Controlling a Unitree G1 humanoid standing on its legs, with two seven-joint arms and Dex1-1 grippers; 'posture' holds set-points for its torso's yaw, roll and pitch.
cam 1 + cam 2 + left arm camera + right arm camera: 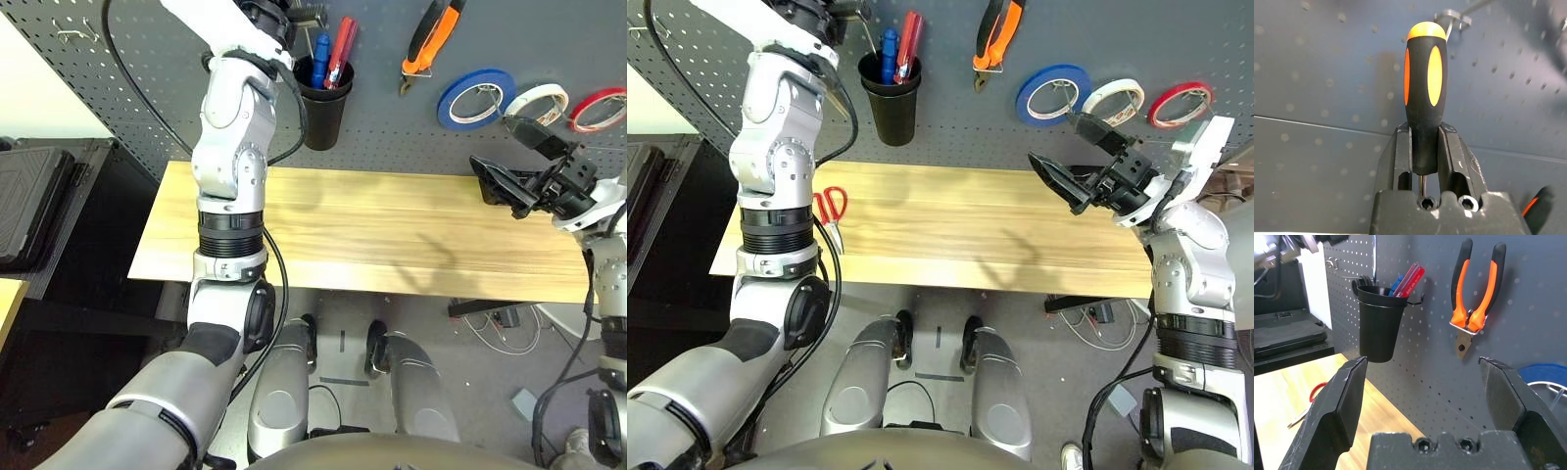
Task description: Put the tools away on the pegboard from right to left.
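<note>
The dark grey pegboard point(411, 147) rises behind the wooden bench point(392, 235). A black cup point(893, 98) hangs on it, with the orange-handled pliers point(1474, 298) hooked to its right and the whitish tape roll point(1114, 98) hung between a blue and a red roll. The left end effector point(1425, 161) is clenched on the screwdriver point(1425, 93), held up against the pegboard. The right end effector point(1080, 157) hovers released above the bench. The red-handled scissors point(831, 211) lie on the bench's left end.

The silver left arm reaches up and forward, its left gripper point(1425, 161) clamped on the shaft end of a slim screwdriver with an orange-and-black handle point(1425, 93). The right arm is held raised at the side, its right gripper point(1081, 162) spread wide, holding nothing.
</note>
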